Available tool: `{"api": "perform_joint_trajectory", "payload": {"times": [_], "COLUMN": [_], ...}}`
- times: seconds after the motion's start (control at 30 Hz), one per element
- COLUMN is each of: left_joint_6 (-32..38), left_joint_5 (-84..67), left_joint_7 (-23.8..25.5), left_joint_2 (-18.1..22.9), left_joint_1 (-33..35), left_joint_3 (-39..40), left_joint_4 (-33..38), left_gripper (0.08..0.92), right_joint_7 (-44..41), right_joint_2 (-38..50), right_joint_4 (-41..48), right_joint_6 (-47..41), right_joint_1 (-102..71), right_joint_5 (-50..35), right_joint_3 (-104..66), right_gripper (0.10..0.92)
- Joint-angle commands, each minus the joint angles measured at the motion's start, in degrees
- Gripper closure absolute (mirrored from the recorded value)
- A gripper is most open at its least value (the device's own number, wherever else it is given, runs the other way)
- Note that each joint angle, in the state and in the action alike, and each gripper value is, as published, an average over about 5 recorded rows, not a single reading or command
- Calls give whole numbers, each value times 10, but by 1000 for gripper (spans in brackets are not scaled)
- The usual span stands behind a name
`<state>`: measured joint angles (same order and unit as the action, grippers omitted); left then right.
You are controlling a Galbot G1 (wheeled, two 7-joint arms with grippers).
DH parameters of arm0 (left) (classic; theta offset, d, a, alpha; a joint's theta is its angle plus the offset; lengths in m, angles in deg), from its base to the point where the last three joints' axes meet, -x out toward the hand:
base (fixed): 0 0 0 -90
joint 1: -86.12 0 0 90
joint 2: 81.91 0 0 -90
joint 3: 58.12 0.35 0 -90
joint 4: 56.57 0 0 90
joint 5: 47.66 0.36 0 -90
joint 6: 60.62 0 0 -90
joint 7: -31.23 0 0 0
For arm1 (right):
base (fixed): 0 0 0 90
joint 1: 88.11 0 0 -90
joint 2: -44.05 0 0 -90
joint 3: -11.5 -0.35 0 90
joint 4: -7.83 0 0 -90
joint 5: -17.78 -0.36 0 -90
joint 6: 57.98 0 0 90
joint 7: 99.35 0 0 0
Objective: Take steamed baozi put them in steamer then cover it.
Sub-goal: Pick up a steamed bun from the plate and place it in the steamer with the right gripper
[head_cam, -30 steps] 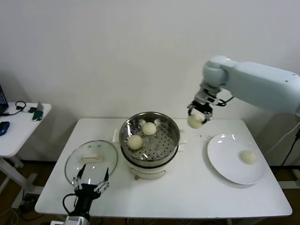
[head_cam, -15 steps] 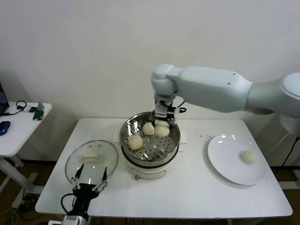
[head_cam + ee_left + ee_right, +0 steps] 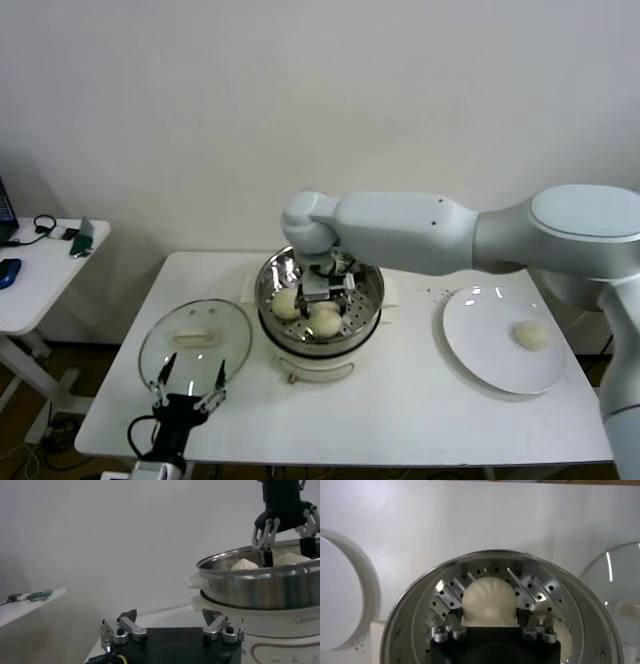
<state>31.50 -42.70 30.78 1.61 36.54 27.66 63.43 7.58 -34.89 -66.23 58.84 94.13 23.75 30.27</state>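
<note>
The steel steamer point(image 3: 365, 320) stands mid-table on its cream base. My right gripper point(image 3: 325, 297) reaches down into it, shut on a baozi point(image 3: 489, 602) that sits low over the perforated tray point(image 3: 542, 587). A second baozi point(image 3: 287, 303) lies in the pot beside it. Another baozi point(image 3: 530, 335) rests on the white plate point(image 3: 480, 345) at the right. The glass cover point(image 3: 195, 340) lies flat on the table left of the steamer. My left gripper point(image 3: 188, 387) hangs open and empty by the table's front edge, just before the cover.
A side table point(image 3: 40, 265) with small items stands at the far left. From the left wrist, the steamer's wall point(image 3: 260, 585) rises close ahead, with the right gripper point(image 3: 285, 532) above its rim. Bare tabletop lies in front of the steamer and plate.
The right arm swung left from beside the plate to over the steamer, then lowered the baozi into the pot. The left arm has not moved.
</note>
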Motion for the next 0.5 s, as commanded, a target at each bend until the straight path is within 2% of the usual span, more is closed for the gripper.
{"api": "perform_joint_trajectory", "payload": {"times": [0.03, 0.13, 0.3, 0.5], "left_joint_6": [-1, -1, -1, 0], "left_joint_5": [-1, -1, -1, -1], "left_joint_7": [0, 0, 0, 0], "left_joint_2": [0, 0, 0, -1], "left_joint_1": [-1, -1, -1, 1], "left_joint_3": [1, 2, 2, 1], "left_joint_4": [-3, -4, -4, -3], "left_gripper": [177, 177, 177, 177], "right_joint_7": [1, 3, 0, 3], "right_joint_2": [-10, -7, 0, 26], "right_joint_4": [-9, -10, -13, -12], "right_joint_6": [7, 6, 12, 22], "right_joint_1": [-18, -18, -8, 16], "right_joint_5": [13, 18, 26, 24], "right_joint_3": [2, -1, -8, -29], "right_gripper": [317, 300, 218, 203]}}
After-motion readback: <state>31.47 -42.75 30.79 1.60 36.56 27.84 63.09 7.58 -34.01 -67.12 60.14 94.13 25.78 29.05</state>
